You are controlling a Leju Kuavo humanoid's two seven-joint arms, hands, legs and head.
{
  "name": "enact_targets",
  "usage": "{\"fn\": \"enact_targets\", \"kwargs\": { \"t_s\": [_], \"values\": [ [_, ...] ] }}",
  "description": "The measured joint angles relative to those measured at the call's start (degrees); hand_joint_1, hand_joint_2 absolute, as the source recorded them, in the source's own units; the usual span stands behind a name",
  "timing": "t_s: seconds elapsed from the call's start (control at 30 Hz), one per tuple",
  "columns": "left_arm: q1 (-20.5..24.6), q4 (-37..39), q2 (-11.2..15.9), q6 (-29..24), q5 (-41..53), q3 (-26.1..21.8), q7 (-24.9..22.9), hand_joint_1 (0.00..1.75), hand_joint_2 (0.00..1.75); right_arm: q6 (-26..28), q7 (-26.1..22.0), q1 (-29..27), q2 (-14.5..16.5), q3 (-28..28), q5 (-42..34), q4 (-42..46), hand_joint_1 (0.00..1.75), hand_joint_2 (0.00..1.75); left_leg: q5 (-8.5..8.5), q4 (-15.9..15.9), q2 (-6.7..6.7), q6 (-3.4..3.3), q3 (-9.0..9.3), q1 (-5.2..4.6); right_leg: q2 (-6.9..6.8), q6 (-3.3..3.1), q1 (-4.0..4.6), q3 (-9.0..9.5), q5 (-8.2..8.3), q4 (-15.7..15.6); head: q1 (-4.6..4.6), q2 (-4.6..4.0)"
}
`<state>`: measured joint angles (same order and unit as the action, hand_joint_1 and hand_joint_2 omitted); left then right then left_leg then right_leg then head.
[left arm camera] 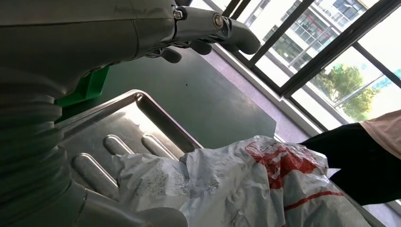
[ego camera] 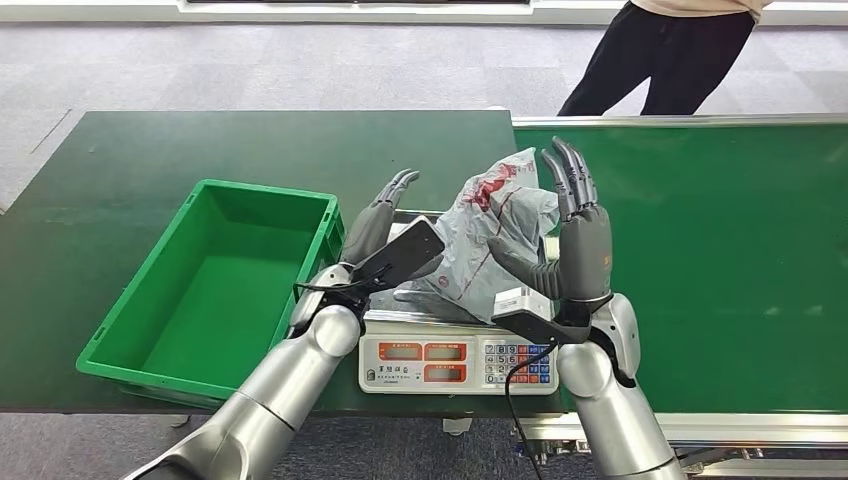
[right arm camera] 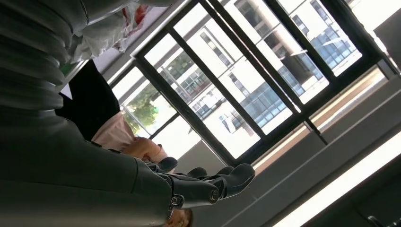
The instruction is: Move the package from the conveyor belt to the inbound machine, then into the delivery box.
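The package (ego camera: 495, 225), a crumpled grey plastic mailer with red print, stands on the steel tray of the inbound machine (ego camera: 455, 362), a white weighing scale with red displays. My left hand (ego camera: 385, 225) is just left of it with the fingers stretched out and apart. My right hand (ego camera: 575, 235) is upright on its right side, fingers spread upward, thumb pointing at the bag. In the left wrist view the package (left arm camera: 265, 184) lies on the ribbed tray (left arm camera: 123, 127) and my fingers (left arm camera: 203, 28) hover clear of it. The delivery box (ego camera: 265, 190), a green bin, is empty, left of the scale.
The green conveyor belt (ego camera: 720, 260) runs along the right side, its metal rim behind the scale. A person (ego camera: 660, 55) in dark trousers stands beyond the belt. Cables hang from both wrists near the scale's front.
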<state>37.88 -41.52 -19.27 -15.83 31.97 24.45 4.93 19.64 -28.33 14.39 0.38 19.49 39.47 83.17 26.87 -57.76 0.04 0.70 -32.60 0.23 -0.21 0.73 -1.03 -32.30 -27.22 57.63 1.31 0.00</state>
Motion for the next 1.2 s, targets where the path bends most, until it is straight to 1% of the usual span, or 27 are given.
{"fn": "enact_targets", "kwargs": {
  "t_s": [0.1, 0.17, 0.27, 0.37, 0.47, 0.57, 0.63, 0.73, 0.87, 0.97, 1.13, 1.2],
  "values": [
    [1.8, 2.5, -0.8, -0.9, -1.9, 2.9, -2.3, 0.0, 1.75, 2.2, -1.6, -1.0, -0.1, -0.5, -1.8, 2.7, 0.0, 1.75, 0.0, 0.0, -0.02, 0.0, -0.01, 0.0, 0.01, 0.0, 0.0, -0.01, 0.0, 0.0, 0.0, 0.0],
    [2.8, 3.9, -1.1, -0.9, -6.3, 6.1, -4.0, 0.0, 1.75, 4.7, -2.8, -1.8, -0.2, -1.0, -2.8, 4.9, 0.0, 1.75, 0.0, 0.0, -0.03, 0.0, -0.01, 0.0, 0.01, 0.0, 0.0, -0.01, 0.0, 0.0, 0.0, 0.0],
    [3.9, 5.2, -1.4, -0.9, -14.8, 12.3, -5.8, 0.0, 1.75, 9.6, -5.0, -3.2, -0.2, -1.5, -4.2, 8.2, 0.0, 1.75, 0.0, 0.0, -0.02, 0.0, -0.02, 0.0, 0.02, 0.0, 0.0, -0.01, 0.0, 0.0, 0.0, 0.0],
    [4.7, 6.2, -1.6, -1.7, -20.7, 19.0, -8.1, 0.0, 1.75, 14.3, -7.1, -4.8, -0.1, -2.0, -5.6, 12.0, 0.0, 1.75, 0.01, 0.0, -0.02, -0.01, -0.04, 0.0, 0.02, 0.0, 0.0, -0.02, 0.0, 0.0, 0.0, 0.0],
    [5.4, 7.2, -1.6, -2.6, -24.1, 26.1, -10.7, 0.0, 1.75, 16.4, -7.9, -5.9, 0.0, -2.1, -6.8, 15.7, 0.0, 1.75, 0.01, 0.0, -0.01, -0.02, -0.06, 0.0, 0.02, 0.0, 0.0, -0.02, 0.0, 0.0, 0.0, 0.0],
    [5.9, 8.0, -1.6, -3.1, -25.2, 31.5, -12.0, 0.0, 1.75, 16.8, -8.2, -6.6, 0.0, -2.1, -7.1, 18.3, 0.0, 1.75, 0.01, 0.0, -0.01, -0.02, -0.06, 0.0, 0.02, 0.0, 0.0, -0.02, 0.0, 0.0, 0.0, 0.0],
    [6.3, 8.5, -1.6, -3.2, -25.7, 34.0, -13.0, 0.0, 1.75, 17.0, -8.5, -6.9, 0.0, -2.1, -7.1, 19.4, 0.0, 1.75, 0.01, 0.0, -0.02, -0.02, -0.05, 0.0, 0.02, 0.0, 0.01, -0.01, 0.0, 0.0, 0.0, 0.0],
    [6.7, 9.7, -1.6, -3.5, -26.7, 37.7, -15.7, 0.0, 1.75, 16.8, -8.8, -7.6, 0.3, -2.1, -6.6, 20.8, 0.0, 1.75, 0.0, 0.0, -0.02, -0.03, -0.05, 0.0, 0.02, 0.0, 0.01, 0.0, 0.0, 0.0, 0.0, 0.0],
    [7.0, 11.6, -1.6, -6.2, -26.8, 42.8, -18.5, 0.0, 1.75, 15.4, -8.7, -8.6, 0.7, -2.1, -6.0, 22.4, 0.0, 1.75, 0.0, 0.0, -0.02, -0.03, -0.05, 0.0, 0.02, 0.0, 0.01, 0.0, 0.0, 0.0, 0.0, 0.0],
    [7.3, 12.7, -1.6, -7.5, -26.2, 45.4, -19.6, 0.0, 1.75, 14.9, -8.7, -9.0, 0.9, -2.1, -6.0, 23.0, 0.0, 1.75, 0.0, 0.0, -0.02, -0.03, -0.06, 0.0, 0.02, 0.0, 0.01, 0.0, 0.0, 0.0, 0.0, 0.0],
    [8.3, 15.0, -1.6, -8.5, -21.5, 49.5, -24.7, 0.0, 1.75, 14.2, -9.2, -9.4, 1.2, -2.1, -6.2, 23.2, 0.0, 1.75, 0.0, 0.0, -0.01, -0.03, -0.06, 0.0, 0.03, 0.0, 0.01, 0.01, 0.01, 0.0, 0.0, 0.0],
    [8.7, 15.9, -1.6, -8.3, -20.9, 50.8, -25.2, 0.05, 1.75, 14.1, -9.4, -9.4, 1.4, -2.1, -6.3, 23.2, 0.0, 1.75, 0.0, 0.0, -0.01, -0.03, -0.05, 0.01, 0.02, 0.01, 0.01, 0.02, 0.01, 0.0, 0.0, 0.0]
  ]
}}
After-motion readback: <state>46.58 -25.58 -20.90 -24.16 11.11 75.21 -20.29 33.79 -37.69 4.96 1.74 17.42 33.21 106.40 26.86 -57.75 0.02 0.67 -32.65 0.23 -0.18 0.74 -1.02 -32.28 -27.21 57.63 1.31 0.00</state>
